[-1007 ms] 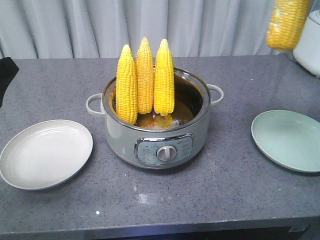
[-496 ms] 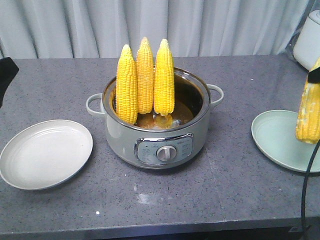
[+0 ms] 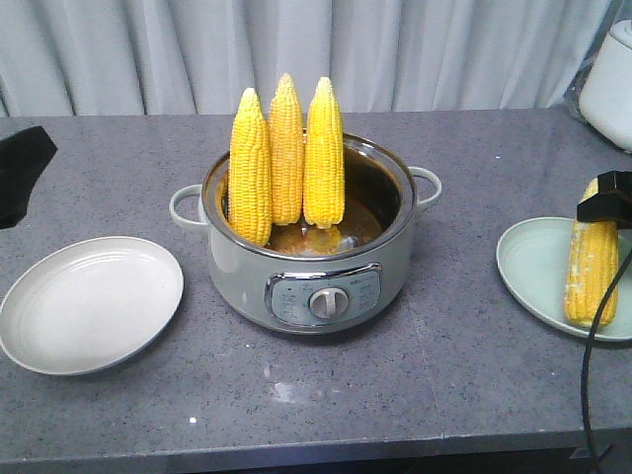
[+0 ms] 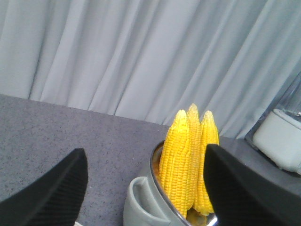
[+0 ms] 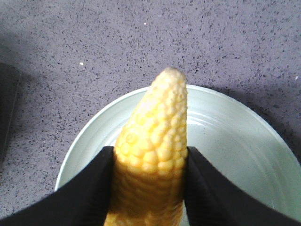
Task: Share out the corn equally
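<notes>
Three corn cobs stand upright, tips up, in the grey electric pot; the left wrist view shows these cobs too. Another corn cob hangs steeply over the pale green plate at the right, its lower end down at the plate's surface. My right gripper is shut on its upper part; the wrist view shows both black fingers pressed against the cob above that plate. My left gripper is open, left of the pot, and shows as a black shape at the frame edge.
A white plate with nothing on it lies left of the pot on the grey counter. A white appliance stands at the back right corner. A black cable hangs near the front right edge. Curtains close off the back.
My right gripper has brought its cob down from high at the upper right onto the green plate. The left gripper has edged further into view at the left.
</notes>
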